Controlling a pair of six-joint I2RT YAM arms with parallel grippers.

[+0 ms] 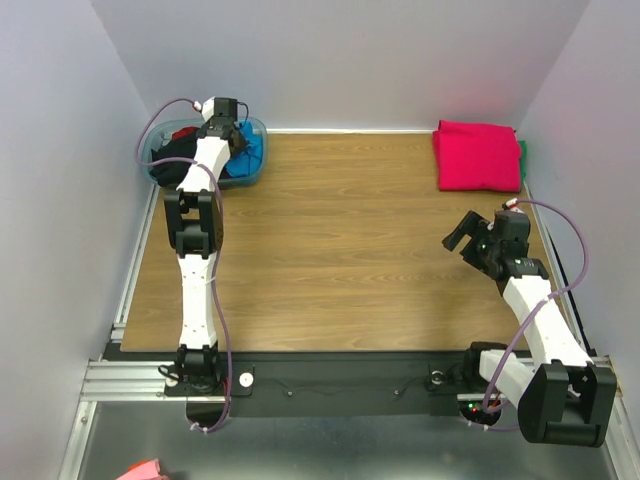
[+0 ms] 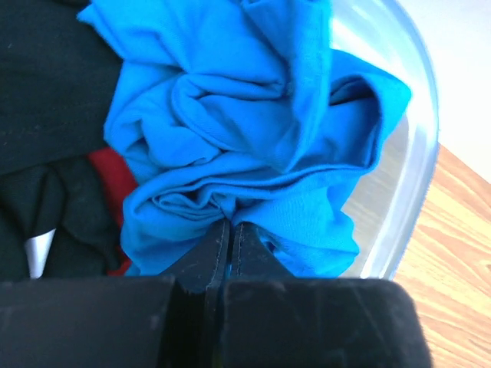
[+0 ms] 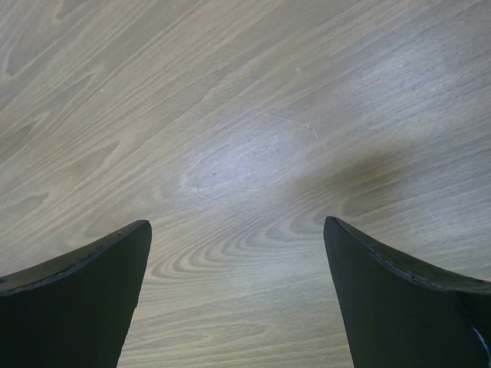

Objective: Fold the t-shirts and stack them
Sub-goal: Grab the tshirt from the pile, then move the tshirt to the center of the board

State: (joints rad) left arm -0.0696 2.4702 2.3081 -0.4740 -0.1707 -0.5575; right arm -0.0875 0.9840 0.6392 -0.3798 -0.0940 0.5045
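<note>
Left gripper [image 2: 230, 230]: jaws together, clamped on a small fold of the blue shirt [image 2: 253, 115], inside the tub [image 2: 418, 130]
Right gripper [image 3: 238, 253]: jaws wide apart, holding nothing, over bare table [image 1: 340, 260] near the right edge
Blue shirt: crumpled on top of the pile in the tub, at the far left corner of the table
Black shirt [image 2: 46, 92]: in the tub, touching the blue shirt on its left side
Red shirt [image 2: 115, 172]: in the tub, wedged between the black and the blue, mostly hidden
Pink shirt [image 1: 477, 155]: folded flat at the far right corner of the table
Risk, slip: the grip covers only a thin pinch of cloth; a fast lift could pull the fold out and drop the shirt back
Risk, tangle: the blue folds lie against the black and red; a lift could drag a second shirt out over the rim
Risk, tub: the tub is light plastic; cloth snagged on its wall could tip it or slide it toward the left edge
Risk, spread: the shirt will hang from one point as a bundle; it is likely to land bunched on the table, so folding would start from a poor layout
Risk, reach: the right gripper is well apart from the tub and cannot steady it or catch a sleeve from there
</note>
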